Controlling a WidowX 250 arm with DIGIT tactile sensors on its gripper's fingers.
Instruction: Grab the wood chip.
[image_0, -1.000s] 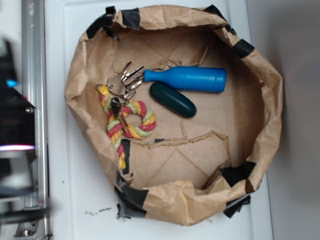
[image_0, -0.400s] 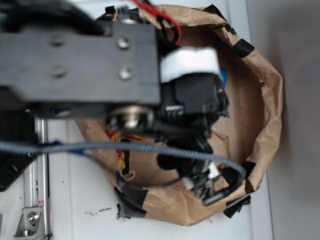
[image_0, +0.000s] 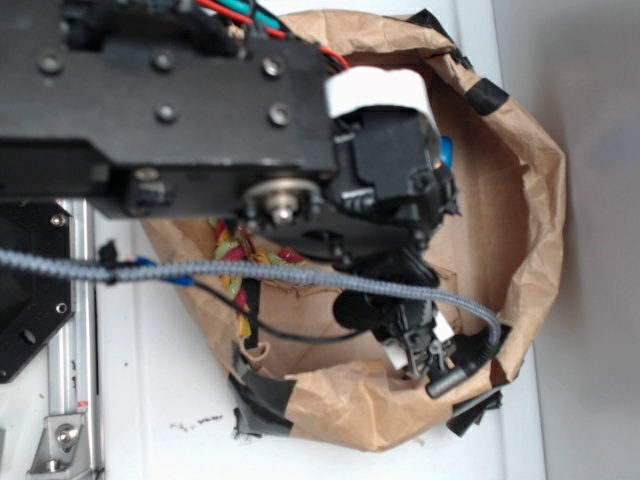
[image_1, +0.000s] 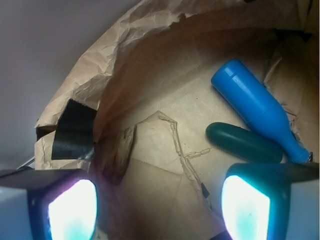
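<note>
The wood chip, a flat brown sliver, leans against the inner wall of the paper bag in the wrist view. It sits just ahead of my left finger. My gripper is open above the bag floor, its two glowing pads wide apart with nothing between them. The chip lies outside the gap, up and to the left. In the exterior view my black arm covers most of the bag and hides both the chip and the fingers.
A blue bottle and a dark green oval object lie on the bag floor ahead to the right. A coloured rope toy peeks out under the arm. Black tape patches the crumpled bag rim.
The arm has swung in from the left and now hangs over the bag, hiding most of its contents. Since 0.4 s ago it has shifted only slightly.
</note>
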